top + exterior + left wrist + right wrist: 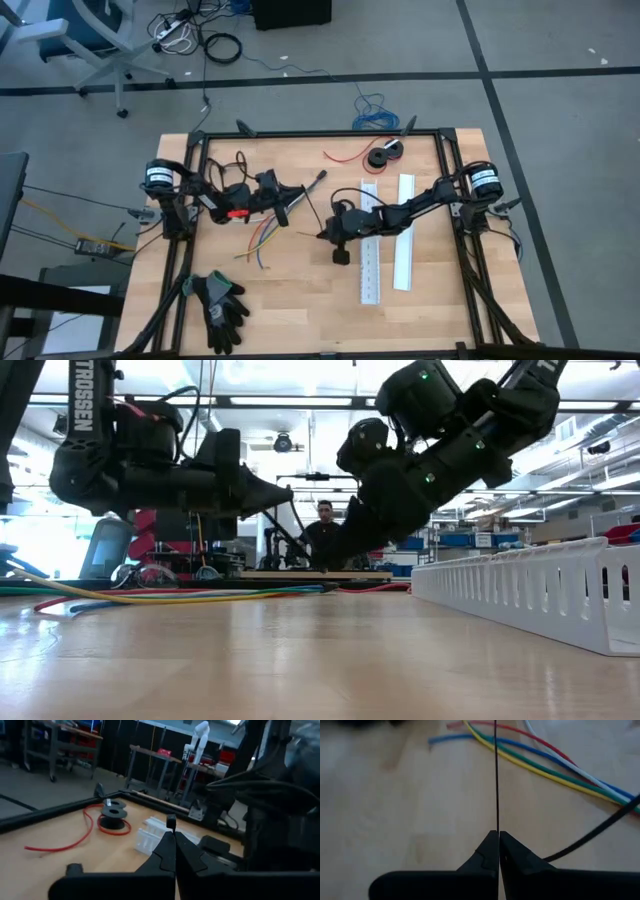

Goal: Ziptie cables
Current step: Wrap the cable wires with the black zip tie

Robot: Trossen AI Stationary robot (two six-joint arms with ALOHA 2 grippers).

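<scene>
Black and hair-thin, a zip tie (496, 775) runs straight out from the right gripper (498, 836), whose fingers are pressed together on its end; a second dark strand curves off toward the right edge of that wrist picture, probably the same tie looping round. In the high view this gripper (328, 234) sits near the middle of the table (300, 305), pointing at the cables (262, 240), which fan out in yellow, red, white and blue just below the left gripper (300, 193). Holding the tie by one end and aiming it at the wires looks like preparation for threading it round them.

The left gripper's fingers are together too, and a thin dark strip stands out of the tips in its own wrist view, so it may be pinching the tie's other end; I cannot tell for certain. It hovers over the bundle's dark end, likely to steady things.

Off to the upper right lie a red wire on a black spool (384, 155) and white slotted ducts (404, 232); gloves (220, 305) sit lower left. None of them is touched.
</scene>
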